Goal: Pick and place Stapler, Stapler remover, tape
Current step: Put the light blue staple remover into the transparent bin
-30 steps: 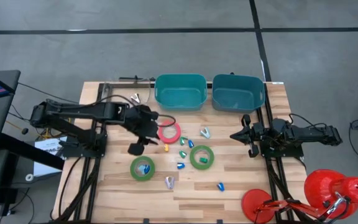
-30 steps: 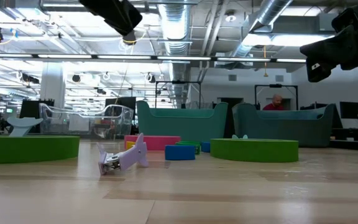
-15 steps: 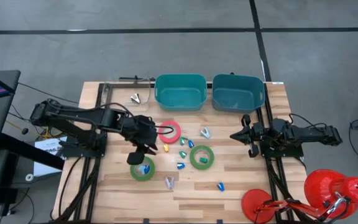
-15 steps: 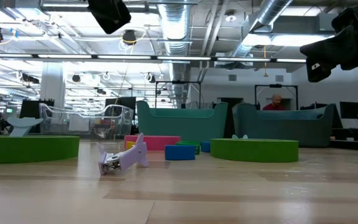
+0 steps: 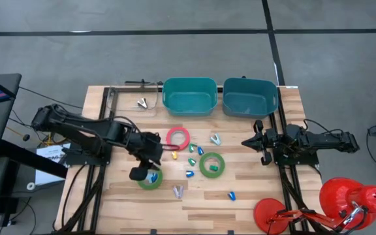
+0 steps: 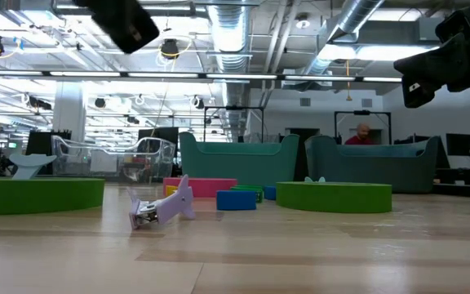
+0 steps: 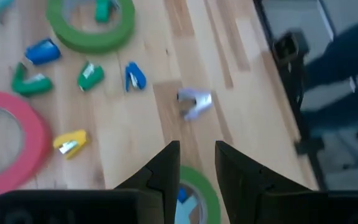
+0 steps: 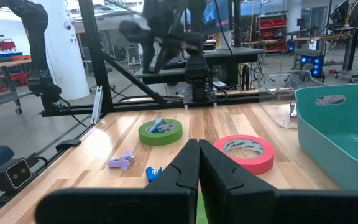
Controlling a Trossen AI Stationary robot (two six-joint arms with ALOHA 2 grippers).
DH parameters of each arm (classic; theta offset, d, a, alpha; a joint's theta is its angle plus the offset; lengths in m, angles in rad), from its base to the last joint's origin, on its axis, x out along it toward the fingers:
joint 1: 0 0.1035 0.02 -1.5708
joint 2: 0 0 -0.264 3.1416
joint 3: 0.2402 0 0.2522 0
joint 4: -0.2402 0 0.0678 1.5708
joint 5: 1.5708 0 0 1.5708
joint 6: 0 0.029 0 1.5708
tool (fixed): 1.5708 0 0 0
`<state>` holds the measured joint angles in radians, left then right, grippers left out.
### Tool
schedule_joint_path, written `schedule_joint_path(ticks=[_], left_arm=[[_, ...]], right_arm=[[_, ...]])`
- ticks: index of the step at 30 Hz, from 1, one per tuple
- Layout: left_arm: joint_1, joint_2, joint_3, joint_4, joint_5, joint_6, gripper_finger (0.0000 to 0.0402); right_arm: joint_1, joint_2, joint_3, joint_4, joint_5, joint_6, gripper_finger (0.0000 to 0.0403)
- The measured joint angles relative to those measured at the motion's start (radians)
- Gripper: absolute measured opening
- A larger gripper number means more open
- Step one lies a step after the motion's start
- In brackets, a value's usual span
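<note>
Three tape rolls lie flat on the wooden table: a pink-red one (image 5: 177,138), a green one (image 5: 212,164) and a second green one (image 5: 154,181) near the front left, with a small blue piece inside its ring. My left gripper (image 5: 142,173) hangs above this second roll (image 7: 199,190), pointing steeply down. Its fingers (image 7: 166,171) stand a narrow gap apart, with nothing between them. A purple stapler remover (image 5: 177,190) and a yellow stapler (image 5: 173,155) lie among other small coloured pieces. My right gripper (image 5: 248,142) waits shut and level at the right edge.
Two teal bins (image 5: 189,96) (image 5: 250,96) stand along the table's far edge. A clear piece (image 5: 142,102) lies left of them. A red lamp (image 5: 354,199) sits off the near right corner. Bare wood shows along the front edge.
My left gripper has swung from beside the pink-red roll toward the table's near edge and sunk a little, rolling about its own axis. It now hangs over the near-left green roll. No object has moved.
</note>
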<state>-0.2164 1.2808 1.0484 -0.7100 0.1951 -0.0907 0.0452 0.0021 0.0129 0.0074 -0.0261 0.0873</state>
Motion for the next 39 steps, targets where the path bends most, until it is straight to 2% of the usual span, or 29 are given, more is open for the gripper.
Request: schedule_joint_path(ticks=[6, 9, 14, 21, 29, 39], left_arm=[[-0.031, 0.000, -0.092, 0.041, 0.001, 0.003, 0.0094], [-0.030, 0.000, -0.122, 0.055, 0.008, -0.005, 0.0108], [-0.025, 0.003, -0.170, 0.059, 0.019, -0.066, 0.0158], [-0.016, 0.026, -0.212, 0.073, 0.036, -0.077, 0.0229], [0.014, 0.136, -0.170, 0.071, 0.177, -0.073, 0.0246], [0.016, 0.239, -0.045, -0.019, 0.181, 0.050, 0.0246]], right_arm=[[0.000, 0.000, 0.000, 0.000, 0.000, 0.000, 0.0000], [0.000, 0.000, 0.000, 0.000, 0.000, 0.000, 0.0000], [0.000, 0.000, 0.000, 0.000, 0.000, 0.000, 0.0000], [0.000, 0.000, 0.000, 0.000, 0.000, 0.000, 0.0000], [0.000, 0.000, 0.000, 0.000, 0.000, 0.000, 0.0000], [0.000, 0.000, 0.000, 0.000, 0.000, 0.000, 0.0000]])
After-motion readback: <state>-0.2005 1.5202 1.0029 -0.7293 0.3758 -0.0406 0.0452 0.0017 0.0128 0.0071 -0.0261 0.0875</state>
